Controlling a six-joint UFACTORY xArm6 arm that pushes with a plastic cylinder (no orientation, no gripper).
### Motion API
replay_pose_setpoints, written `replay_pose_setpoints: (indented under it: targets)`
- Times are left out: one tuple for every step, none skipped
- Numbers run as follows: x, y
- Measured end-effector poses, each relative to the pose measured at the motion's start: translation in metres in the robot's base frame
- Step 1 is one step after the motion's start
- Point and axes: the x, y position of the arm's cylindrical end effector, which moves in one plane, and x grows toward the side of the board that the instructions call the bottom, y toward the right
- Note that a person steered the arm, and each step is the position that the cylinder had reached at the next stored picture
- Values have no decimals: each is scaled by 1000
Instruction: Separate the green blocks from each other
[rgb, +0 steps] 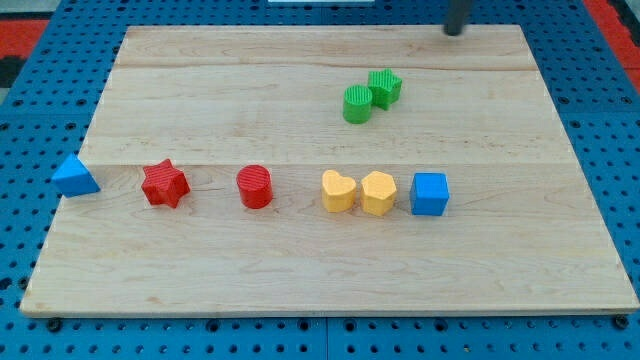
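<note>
A green cylinder (357, 105) and a green star (385, 87) touch each other in the upper right part of the wooden board (200, 80). The star sits up and to the right of the cylinder. My tip (455, 31) is at the board's top edge, up and to the right of the green star, well apart from both green blocks.
A row crosses the board's middle: a blue triangle (75, 177) at the left edge, a red star (165, 184), a red cylinder (255, 187), a yellow heart (338, 190), a yellow hexagon (378, 193) and a blue cube (430, 194).
</note>
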Motion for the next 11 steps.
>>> replay_pose_setpoints:
  targets:
    - [2,-103]
    - [59,-123]
    - [111,-119]
    - [115,-103]
    - [123,-68]
    - [146,-4]
    - [176,24]
    - [149,25]
    - [164,36]
    - [219,32]
    - [193,36]
